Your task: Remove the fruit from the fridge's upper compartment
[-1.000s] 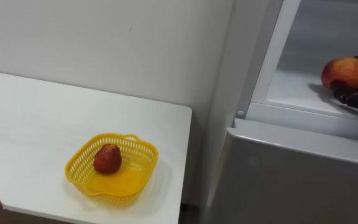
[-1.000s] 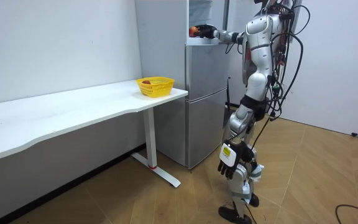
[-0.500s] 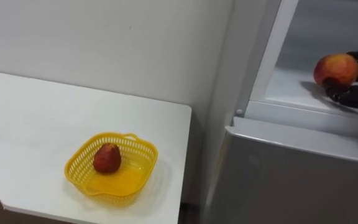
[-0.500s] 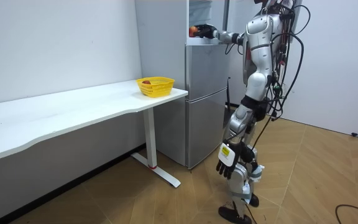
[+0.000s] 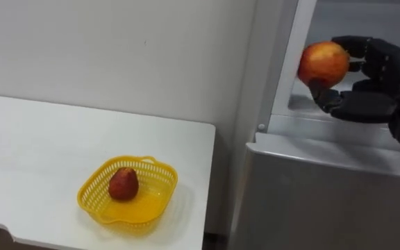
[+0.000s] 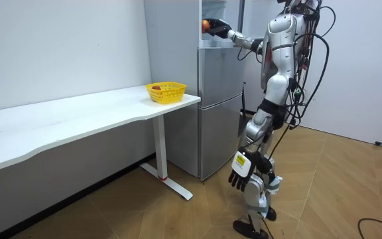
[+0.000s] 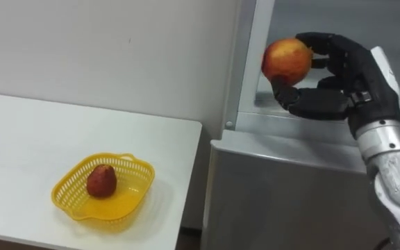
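Red-yellow fruit (image 5: 323, 63): gripped between thumb and curled fingers of the right robot hand (image 5: 367, 104), at the fridge (image 5: 311, 194) upper opening;
Yellow basket (image 5: 164, 171): on the worktop (image 5: 40, 153), well down-left of that robot hand; holds a second red fruit (image 5: 123, 185);
Left robot hand (image 6: 239, 178): hangs low by the leg

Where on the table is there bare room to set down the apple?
The table is bare left of the basket and between it and the wall. Inside, room remains right of the red fruit. The right robot hand holds the apple.
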You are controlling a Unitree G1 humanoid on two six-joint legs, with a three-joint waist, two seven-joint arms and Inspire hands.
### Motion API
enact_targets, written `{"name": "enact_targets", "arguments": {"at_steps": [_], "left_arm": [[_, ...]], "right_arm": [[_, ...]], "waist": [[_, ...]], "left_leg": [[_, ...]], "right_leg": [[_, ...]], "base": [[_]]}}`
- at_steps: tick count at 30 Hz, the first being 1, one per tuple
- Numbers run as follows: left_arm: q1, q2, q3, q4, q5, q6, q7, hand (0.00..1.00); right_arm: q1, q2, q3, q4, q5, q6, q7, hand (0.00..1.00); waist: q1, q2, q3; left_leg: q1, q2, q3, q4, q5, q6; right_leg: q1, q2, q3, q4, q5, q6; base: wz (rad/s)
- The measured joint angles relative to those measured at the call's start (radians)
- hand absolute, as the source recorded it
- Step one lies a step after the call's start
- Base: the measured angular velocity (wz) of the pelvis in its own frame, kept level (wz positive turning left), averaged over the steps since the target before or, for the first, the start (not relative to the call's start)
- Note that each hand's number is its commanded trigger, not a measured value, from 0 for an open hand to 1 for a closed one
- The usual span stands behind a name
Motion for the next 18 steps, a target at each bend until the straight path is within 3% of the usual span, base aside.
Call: {"name": "enact_targets", "arguments": {"at_steps": [3, 10, 18], "left_arm": [[-0.001, -0.001, 0.000, 0.016, -0.001, -0.004, 0.002, 0.00], [-0.001, -0.030, 0.000, 0.034, -0.001, -0.040, 0.019, 0.00], [-0.013, -0.031, 0.000, 0.071, -0.022, -0.052, 0.017, 0.00]], "right_arm": [[0.024, 0.022, 0.000, -0.084, -0.008, -0.004, -0.003, 1.00], [0.089, 0.073, -0.034, -0.234, -0.039, -0.055, -0.043, 1.00], [0.119, 0.110, -0.032, -0.320, -0.095, -0.066, -0.050, 1.00]], "waist": [[-0.013, 0.004, 0.0023], [-0.025, 0.016, 0.0089], [-0.021, 0.027, 0.0056]], "left_leg": [[0.001, -0.002, 0.009, 0.000, 0.000, 0.001], [0.002, -0.001, 0.022, 0.001, -0.001, 0.001], [0.014, 0.000, 0.049, -0.005, -0.001, 0.001]], "right_leg": [[0.000, -0.002, 0.003, -0.001, -0.003, -0.005], [-0.002, 0.001, 0.016, -0.003, -0.003, -0.006], [-0.002, 0.003, 0.034, -0.002, -0.003, -0.006]], "base": [[-0.04], [-0.04], [-0.08]]}}
